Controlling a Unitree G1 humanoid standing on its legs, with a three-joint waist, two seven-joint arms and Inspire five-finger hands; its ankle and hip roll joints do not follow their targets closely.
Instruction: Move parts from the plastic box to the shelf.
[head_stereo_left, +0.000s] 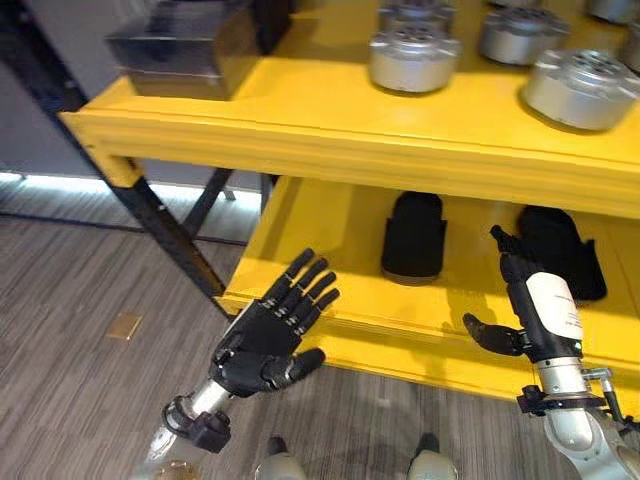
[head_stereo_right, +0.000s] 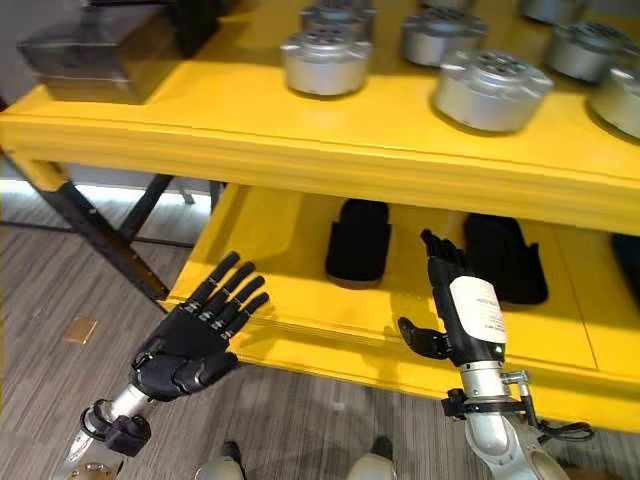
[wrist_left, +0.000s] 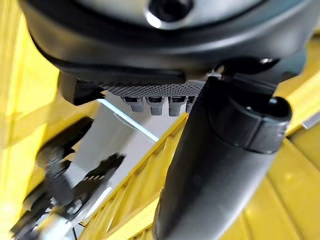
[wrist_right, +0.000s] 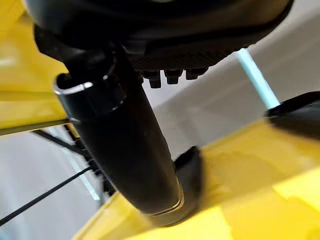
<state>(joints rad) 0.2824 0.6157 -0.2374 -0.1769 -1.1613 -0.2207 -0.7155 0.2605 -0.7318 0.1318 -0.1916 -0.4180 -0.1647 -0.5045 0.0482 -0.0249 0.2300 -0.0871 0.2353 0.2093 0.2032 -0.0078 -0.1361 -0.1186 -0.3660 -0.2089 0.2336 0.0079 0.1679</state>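
Observation:
Several round silver metal parts (head_stereo_left: 414, 58) stand on the top board of the yellow shelf (head_stereo_left: 300, 130); another one (head_stereo_right: 492, 92) sits further right. My left hand (head_stereo_left: 268, 338) hangs open and empty, palm up, before the front edge of the lower board. My right hand (head_stereo_right: 463, 312) is open too, fingers straight, reaching over the lower board and holding nothing. Two black parts (head_stereo_left: 414, 236) (head_stereo_right: 505, 256) lie on the lower board behind the hands. The right thumb (wrist_right: 125, 145) shows close up in the right wrist view.
A dark box (head_stereo_left: 185, 45) stands at the left end of the top board. A black diagonal shelf brace (head_stereo_left: 160, 225) runs down to the wood-pattern floor (head_stereo_left: 70, 340) at the left.

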